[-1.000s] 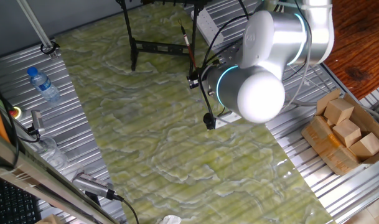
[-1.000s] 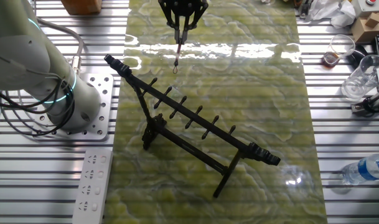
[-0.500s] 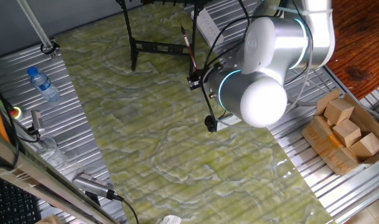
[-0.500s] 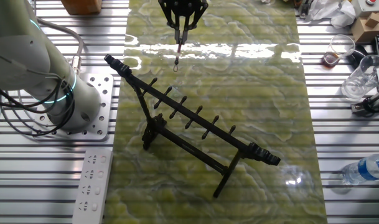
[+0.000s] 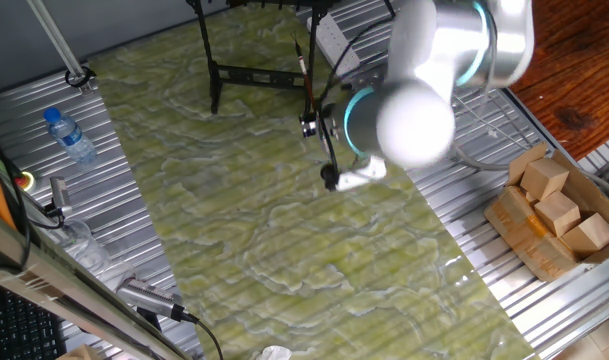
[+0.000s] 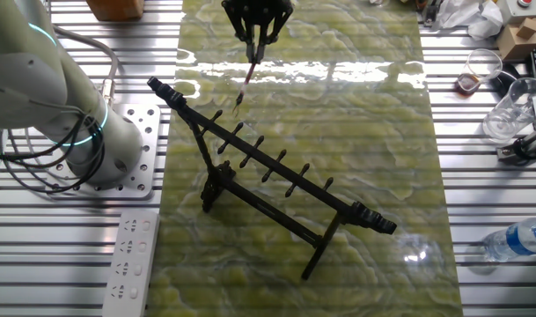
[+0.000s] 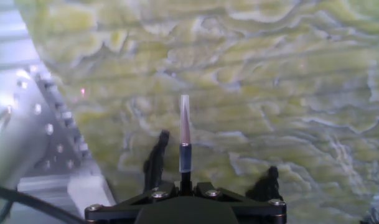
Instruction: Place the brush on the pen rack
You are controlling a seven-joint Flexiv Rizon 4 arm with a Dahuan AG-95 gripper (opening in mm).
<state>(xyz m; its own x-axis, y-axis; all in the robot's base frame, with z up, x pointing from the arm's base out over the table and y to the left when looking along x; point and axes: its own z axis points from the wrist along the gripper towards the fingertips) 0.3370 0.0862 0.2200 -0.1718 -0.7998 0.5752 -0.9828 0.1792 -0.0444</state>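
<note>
I have the gripper (image 6: 253,39) pinching the brush (image 6: 245,81) by one end, hanging tilted above the pen rack's (image 6: 276,176) upper end, and I worry so thin a stick could swing, miss the pegs and fall through.

Arm reaching over table; end effector (image 6: 253,41) pointing down, fingers pinched together.
</note>
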